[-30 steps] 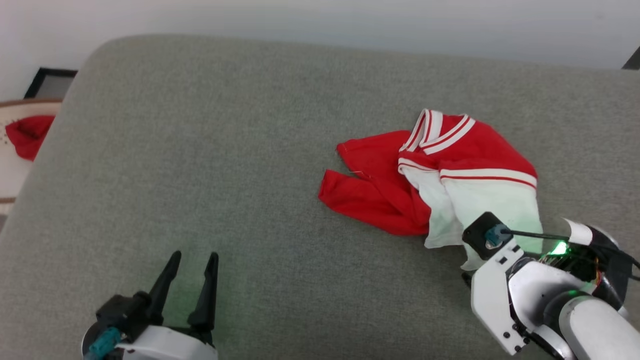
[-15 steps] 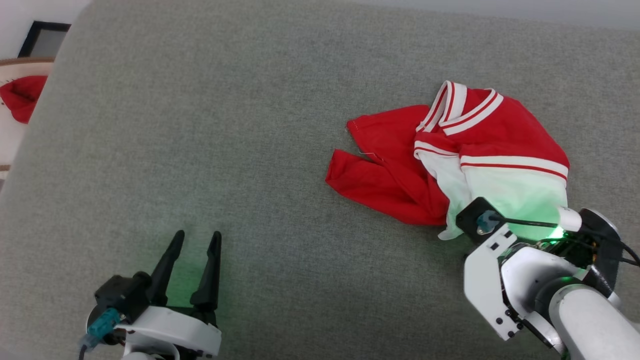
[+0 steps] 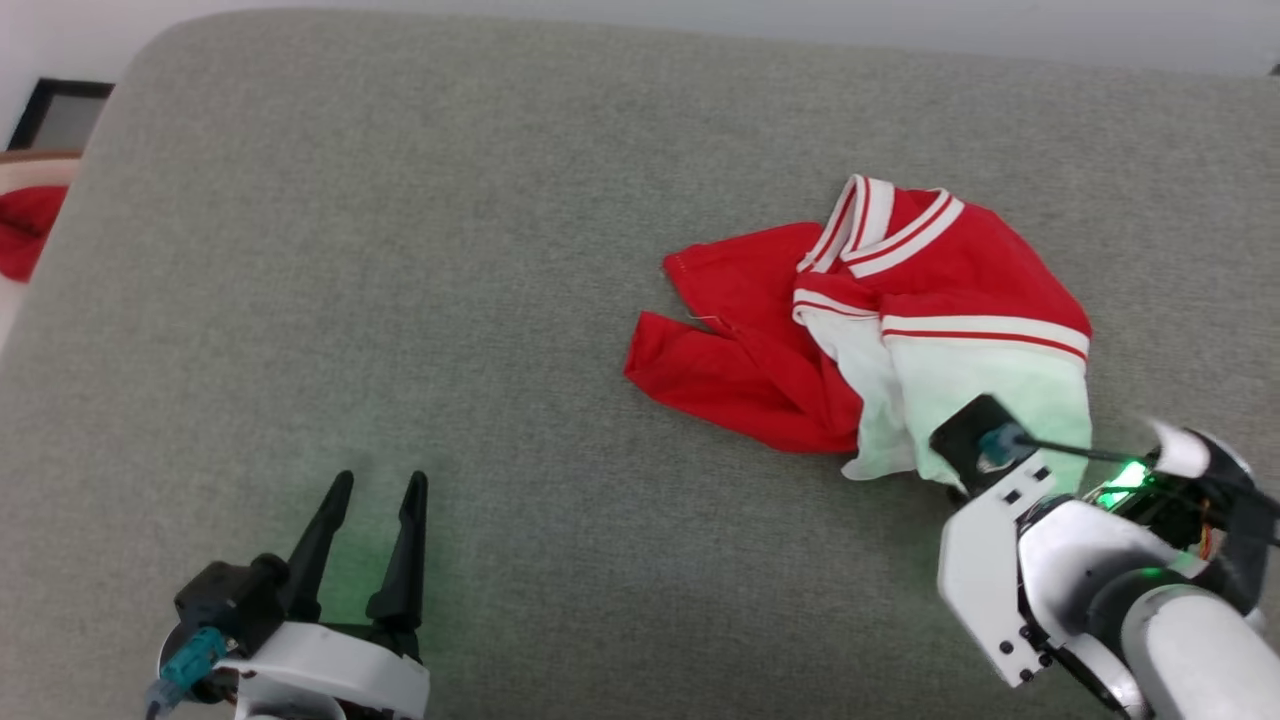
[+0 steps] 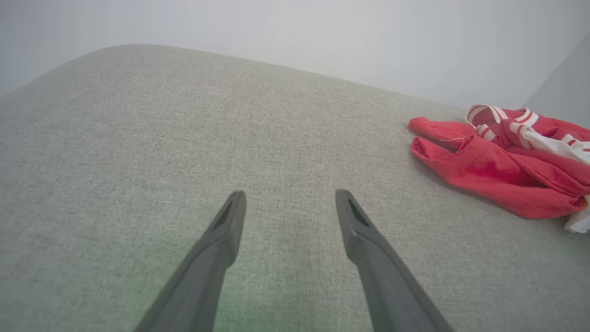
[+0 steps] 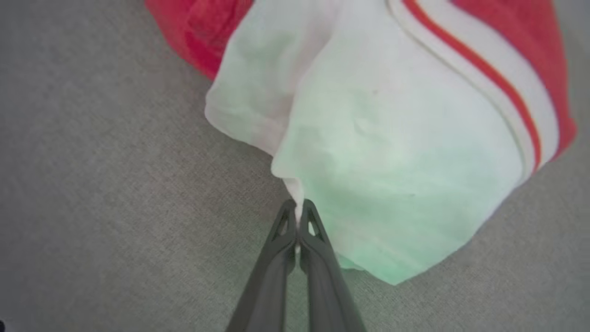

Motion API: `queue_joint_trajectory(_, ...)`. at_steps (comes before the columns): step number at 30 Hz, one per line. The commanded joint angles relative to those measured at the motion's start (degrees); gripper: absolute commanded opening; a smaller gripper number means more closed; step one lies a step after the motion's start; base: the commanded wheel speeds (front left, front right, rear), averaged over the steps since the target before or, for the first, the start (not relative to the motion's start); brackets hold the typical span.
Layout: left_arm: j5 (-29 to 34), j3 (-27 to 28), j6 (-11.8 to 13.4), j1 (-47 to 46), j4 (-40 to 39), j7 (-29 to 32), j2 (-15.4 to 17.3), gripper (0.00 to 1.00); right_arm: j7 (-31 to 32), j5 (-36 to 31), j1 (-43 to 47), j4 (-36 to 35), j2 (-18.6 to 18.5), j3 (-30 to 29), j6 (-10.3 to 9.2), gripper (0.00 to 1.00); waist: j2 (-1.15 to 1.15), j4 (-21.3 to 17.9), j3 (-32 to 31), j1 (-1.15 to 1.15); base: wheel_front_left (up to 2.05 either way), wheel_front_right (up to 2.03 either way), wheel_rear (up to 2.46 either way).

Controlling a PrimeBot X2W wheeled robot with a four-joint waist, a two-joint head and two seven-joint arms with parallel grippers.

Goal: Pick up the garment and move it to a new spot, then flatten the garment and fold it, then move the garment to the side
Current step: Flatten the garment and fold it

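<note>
The garment (image 3: 900,330) lies crumpled on the right half of the grey cushion (image 3: 450,300): red body, white sleeve, red-and-white striped trim. The left wrist view has the garment (image 4: 502,161) at its right edge. My right gripper (image 5: 298,207) is shut on a pinch of the garment's white sleeve (image 5: 382,152) at its near edge; in the head view the wrist covers the fingers. My left gripper (image 3: 372,485) stands open over bare cushion at the lower left, far from the cloth, with nothing between its fingers (image 4: 230,221).
A plain red cloth scrap (image 3: 25,240) lies beyond the cushion's left edge, beside a dark frame (image 3: 55,110) on the floor. A pale wall runs behind the cushion's far edge. Bare grey surface spreads across the left and middle.
The right gripper has shut on the white sleeve's near edge. The head camera shifted, so the whole picture slid. The left gripper stays open in place.
</note>
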Motion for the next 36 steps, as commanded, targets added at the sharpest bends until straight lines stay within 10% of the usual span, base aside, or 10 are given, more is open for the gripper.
queue_joint_trajectory(1, 0.12, 0.19, -0.13, 0.25, -0.04, 0.01, 0.2, 1.0, -0.42, 0.4, 0.62, -0.42, 0.45, -0.81, -0.06, 0.0, 0.0, -0.73, -0.43, 0.0, 0.0, 0.0, 0.0)
queue_joint_trajectory(17, -0.69, -0.72, -0.14, -1.11, -1.27, 0.01, 2.21, 1.0, -7.21, 3.4, -4.77, -2.02, 8.17, -23.73, -0.06, 0.0, 0.0, -2.54, 1.9, 0.0, 0.0, 0.0, 0.0)
queue_joint_trajectory(36, -3.14, -3.27, -0.14, -6.19, -3.59, 0.01, 6.08, 1.0, -23.64, -11.14, -31.83, 30.33, 13.9, -57.95, -0.06, 0.0, 0.0, 1.21, 11.17, 0.0, 0.0, 0.0, 0.0)
